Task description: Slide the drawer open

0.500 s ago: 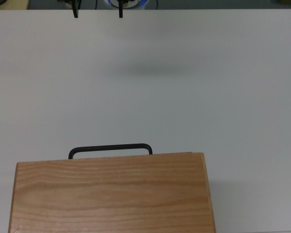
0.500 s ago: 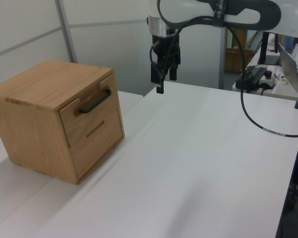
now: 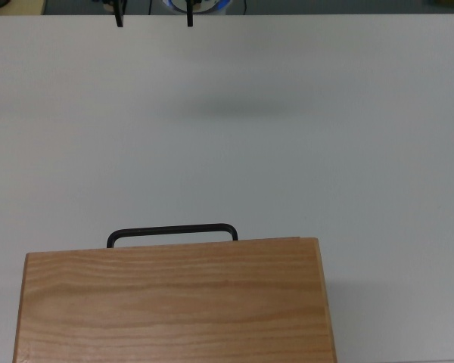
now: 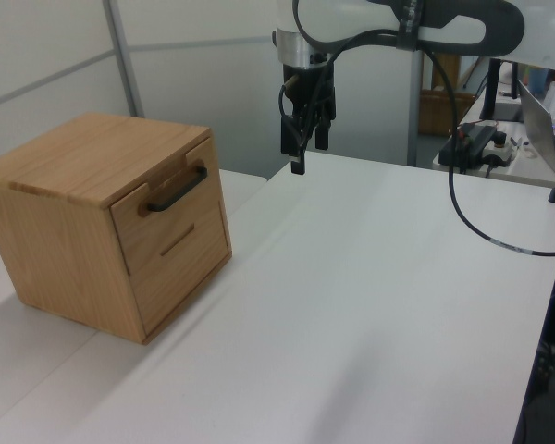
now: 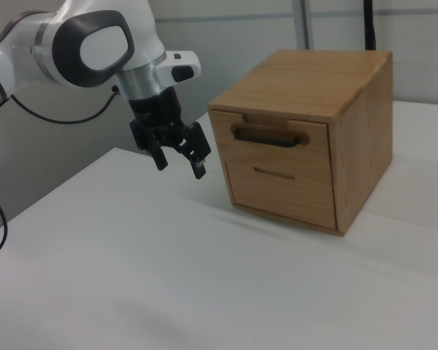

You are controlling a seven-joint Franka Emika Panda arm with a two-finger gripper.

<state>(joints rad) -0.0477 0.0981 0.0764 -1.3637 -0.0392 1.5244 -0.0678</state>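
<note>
Above the white table [image 4: 370, 305], well clear of its surface, the gripper [image 5: 179, 160] hangs from the Panda arm [image 5: 95, 44] with its two fingers spread apart and nothing between them; in the top view only the two dark fingertips [image 3: 119, 20] poke in at the upper edge.

The drawer [image 5: 279, 141] sits closed in the upper front of the wooden cabinet [image 5: 350, 124], which stands on the table well apart from the gripper. In the right view the drawer lies to the gripper's right at about the same height; in the left view it lies to the left and lower.

The black handle [image 5: 269, 136] runs horizontally across the drawer front, standing proud of the panel, and the front faces the open stretch of table where the gripper hangs. The finger gap, as the top view shows it, seems lined up along the handle's length, so closing on the bar would probably call for a wrist turn as well as travel toward the cabinet.
</note>
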